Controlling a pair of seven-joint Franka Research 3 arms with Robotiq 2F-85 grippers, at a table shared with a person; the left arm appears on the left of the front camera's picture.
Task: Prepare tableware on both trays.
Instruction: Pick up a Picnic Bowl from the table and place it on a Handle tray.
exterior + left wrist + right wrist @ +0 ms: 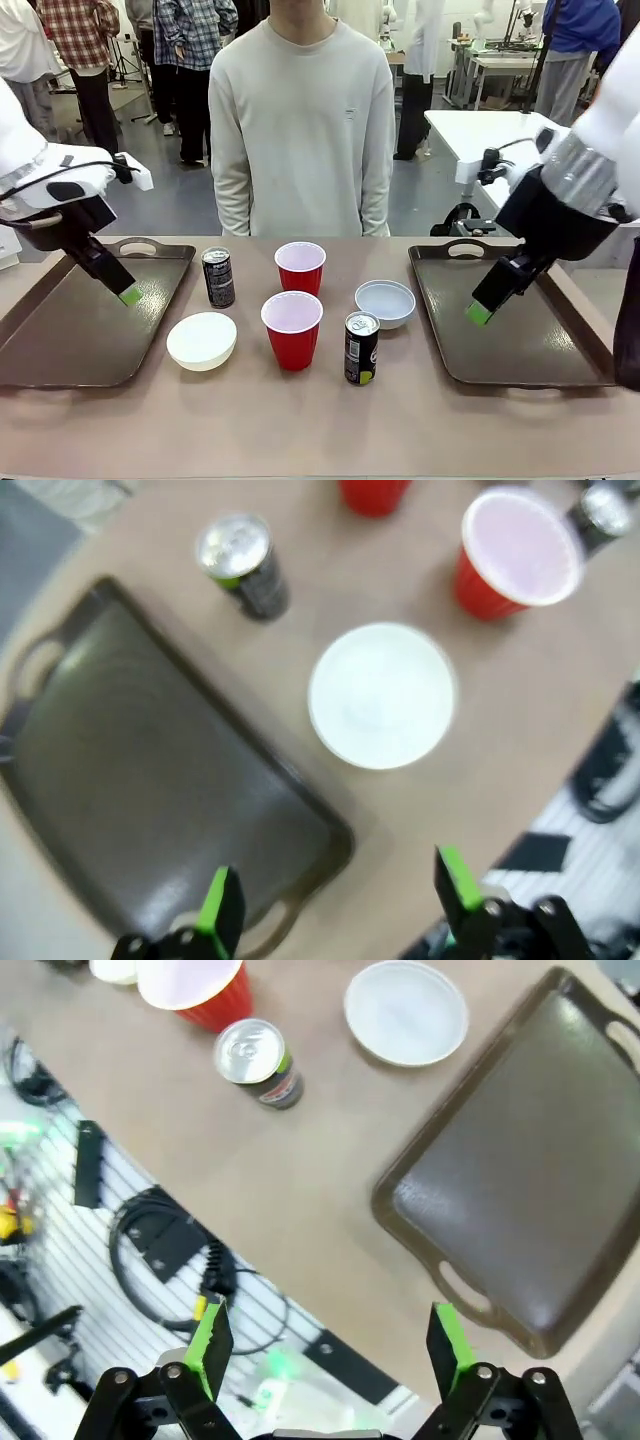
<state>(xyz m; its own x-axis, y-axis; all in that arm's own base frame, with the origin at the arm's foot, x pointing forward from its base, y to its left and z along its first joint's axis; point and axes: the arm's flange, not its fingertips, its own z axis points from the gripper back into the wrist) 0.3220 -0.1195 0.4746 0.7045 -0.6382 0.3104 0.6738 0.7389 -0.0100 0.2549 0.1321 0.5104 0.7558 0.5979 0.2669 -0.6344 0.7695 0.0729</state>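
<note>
Two dark brown trays lie on the table, the left tray (pixel 60 345) and the right tray (pixel 535 340), both bare. Between them stand two red cups (pixel 300 267) (pixel 292 330), two black cans (pixel 218 277) (pixel 361 348), a white bowl (pixel 201 340) and a grey-blue bowl (pixel 385 302). My left gripper (pixel 129 293) hangs open above the left tray, holding nothing. My right gripper (pixel 480 312) hangs open beside the right tray's near inner corner. From the left wrist, the open gripper (pixel 335 905) looks down on the tray (pixel 130 780), white bowl (pixel 382 695) and a can (pixel 243 565).
A person in a pale sweater (pixel 300 120) stands at the table's far edge, arms down. In the right wrist view, the open gripper (pixel 330 1345) is above the table's front edge, with the tray (pixel 530 1180), grey-blue bowl (pixel 406 1012) and can (pixel 258 1062) beyond; cables lie below.
</note>
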